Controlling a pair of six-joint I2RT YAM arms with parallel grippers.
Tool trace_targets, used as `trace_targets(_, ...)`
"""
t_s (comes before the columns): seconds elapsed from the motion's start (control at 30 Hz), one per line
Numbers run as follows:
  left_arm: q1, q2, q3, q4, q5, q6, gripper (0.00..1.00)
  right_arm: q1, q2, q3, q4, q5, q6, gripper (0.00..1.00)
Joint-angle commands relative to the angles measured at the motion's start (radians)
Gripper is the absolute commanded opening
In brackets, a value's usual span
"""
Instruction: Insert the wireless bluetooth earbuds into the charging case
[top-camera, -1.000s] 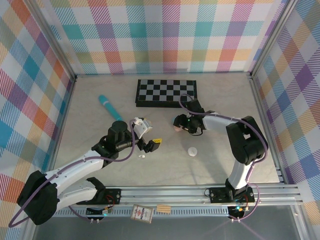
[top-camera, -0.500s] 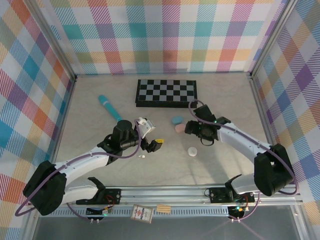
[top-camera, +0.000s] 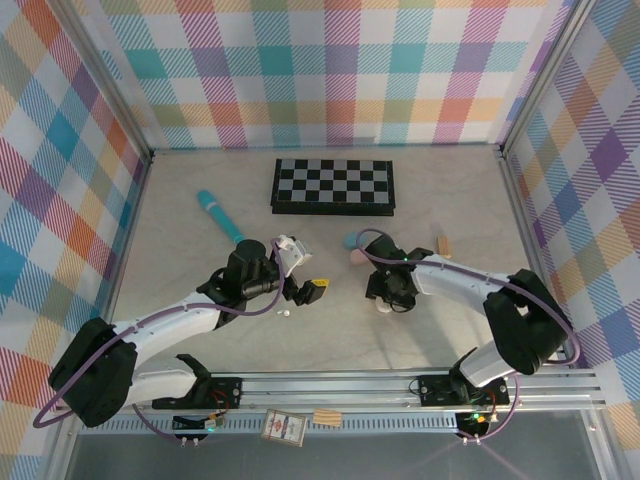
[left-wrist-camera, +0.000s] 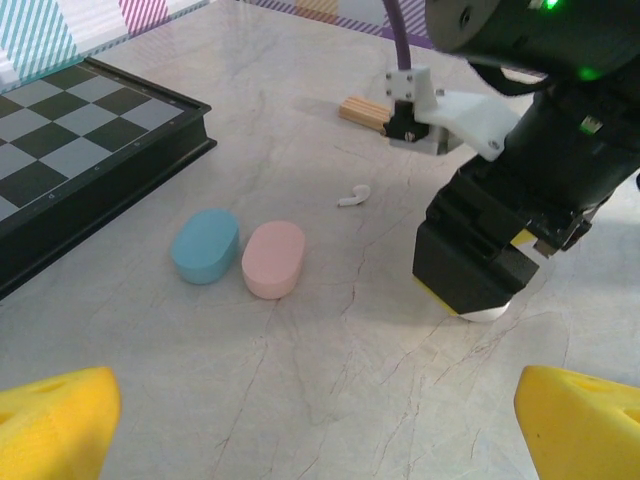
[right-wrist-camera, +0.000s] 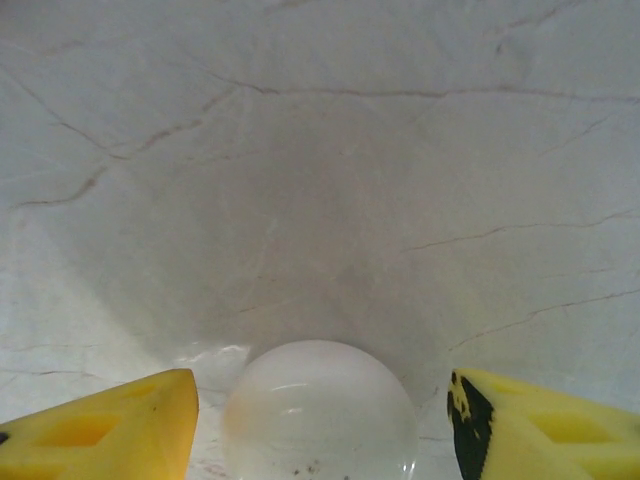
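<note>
1. Well, I see the blue case (left-wrist-camera: 205, 245) and pink case (left-wrist-camera: 273, 258) side by side at centre left, both shut, contents hidden.
2. The white case (right-wrist-camera: 318, 400) is cut off by the bottom edge, between my right gripper's (right-wrist-camera: 322, 425) spread fingers, gaps either side.
3. My left gripper (left-wrist-camera: 318, 440) gapes wide, empty.
4. A white earbud (left-wrist-camera: 350, 197) lies upper centre, stem pointing lower left.

white round case (right-wrist-camera: 318, 420) inside spread right tool (right-wrist-camera: 322, 395), gaps either side; marbled table (right-wrist-camera: 320, 150).
</note>
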Motion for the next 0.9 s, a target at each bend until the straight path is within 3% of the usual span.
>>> trace_targets(0.0, -0.011, -0.026, 0.009, 0.021, 0.019, -0.013, 1.00, 0.008, 0.018, -0.016, 0.015, -0.011, 0.030, 0.63)
trace_targets(0.3, -0.012, -0.022, 0.016, 0.022, 0.026, -0.017, 1.00, 0.008, 0.028, -0.020, 0.020, -0.018, 0.029, 0.50)
trace_targets(0.47, -0.012, -0.013, 0.019, 0.051, 0.036, -0.042, 1.00, 0.008, -0.033, 0.005, -0.015, 0.014, -0.003, 0.49)
trace_targets(0.67, -0.020, 0.064, 0.009, 0.244, 0.064, -0.235, 1.00, 0.008, -0.165, 0.083, -0.026, 0.062, -0.080, 0.48)
trace_targets(0.87, -0.105, 0.157, 0.023, 0.401, 0.026, -0.406, 1.00, 0.008, -0.279, 0.153, 0.051, 0.039, -0.144, 0.47)
